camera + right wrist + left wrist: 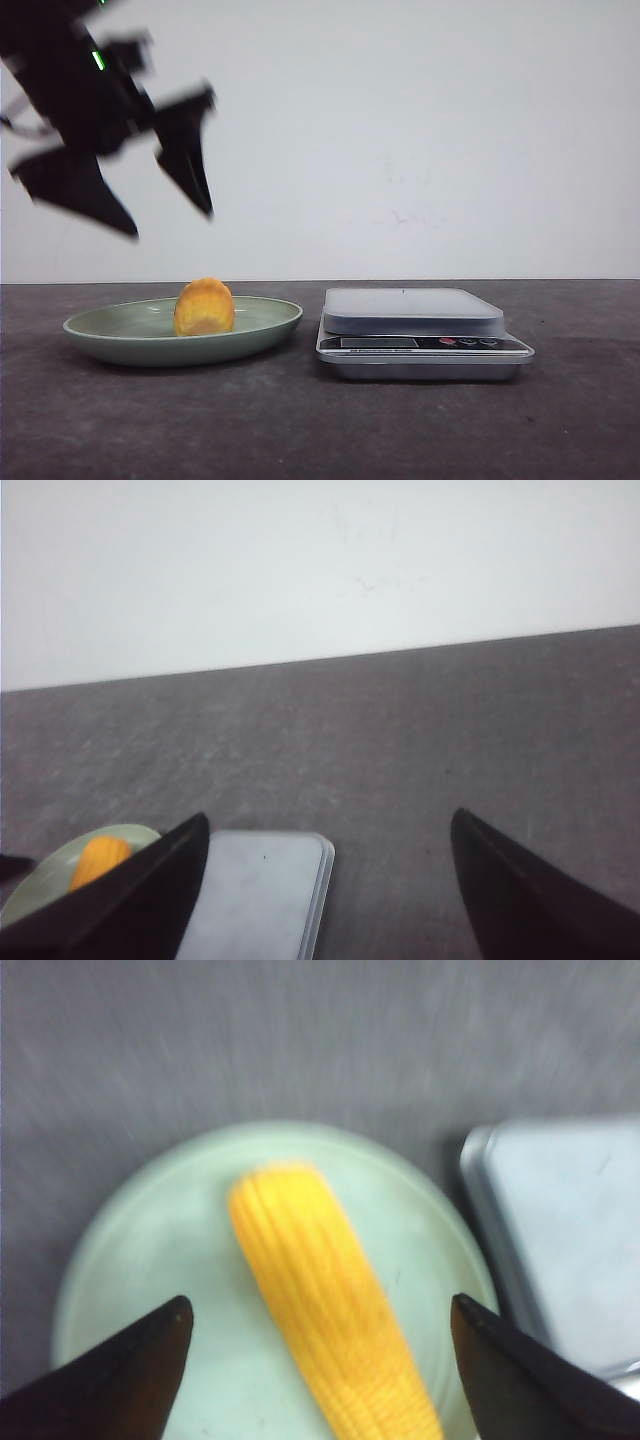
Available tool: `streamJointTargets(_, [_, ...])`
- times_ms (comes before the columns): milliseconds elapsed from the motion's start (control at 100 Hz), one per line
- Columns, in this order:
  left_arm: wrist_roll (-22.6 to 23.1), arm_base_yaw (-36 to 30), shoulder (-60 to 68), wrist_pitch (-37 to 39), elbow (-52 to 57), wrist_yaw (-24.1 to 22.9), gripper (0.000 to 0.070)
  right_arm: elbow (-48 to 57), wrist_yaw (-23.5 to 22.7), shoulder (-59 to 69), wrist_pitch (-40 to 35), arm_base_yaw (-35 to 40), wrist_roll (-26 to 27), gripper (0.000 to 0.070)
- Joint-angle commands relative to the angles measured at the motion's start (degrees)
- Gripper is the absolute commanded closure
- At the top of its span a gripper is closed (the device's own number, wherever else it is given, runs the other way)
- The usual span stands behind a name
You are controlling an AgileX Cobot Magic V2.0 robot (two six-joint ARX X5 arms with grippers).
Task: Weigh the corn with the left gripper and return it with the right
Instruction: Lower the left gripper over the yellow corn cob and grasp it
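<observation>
The yellow-orange corn (205,307) lies on the pale green plate (110,330) at the left of the table. In the left wrist view the corn (325,1305) lies lengthwise between the two dark fingertips, on the plate (150,1250). My left gripper (173,222) is open and empty, high above the plate and blurred. The scale (420,330) stands right of the plate; its platform shows in the left wrist view (560,1230) and the right wrist view (255,895). My right gripper (330,825) is open and empty, above the table; it is out of the front view.
The dark grey table (320,430) runs back to a white wall (420,120). The plate and scale stand close together. The plate (40,885) and corn (100,858) show at the edge of the right wrist view, partly behind a finger.
</observation>
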Motion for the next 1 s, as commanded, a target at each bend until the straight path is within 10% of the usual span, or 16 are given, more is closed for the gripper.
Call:
streamJointTargets(0, [-0.57, -1.05, 2.62, 1.31, 0.46, -0.20, 0.0223, 0.94, -0.07, 0.35, 0.17, 0.04, -0.57, 0.0217])
streamJointTargets(470, [-1.51, -5.14, 11.02, 3.63, 0.44, -3.34, 0.0233, 0.94, -0.02, 0.33, -0.66, 0.04, -0.57, 0.0217])
streamJointTargets(680, [-1.25, -5.16, 11.82, 3.67, 0.44, -3.30, 0.0700, 0.94, 0.39, 0.31, -0.66, 0.04, -0.57, 0.0218])
streamJointTargets(990, [-0.35, -5.51, 1.84, 1.16, 0.77, -2.36, 0.0693, 0.94, 0.37, 0.31, -0.87, 0.04, -0.76, 0.0217])
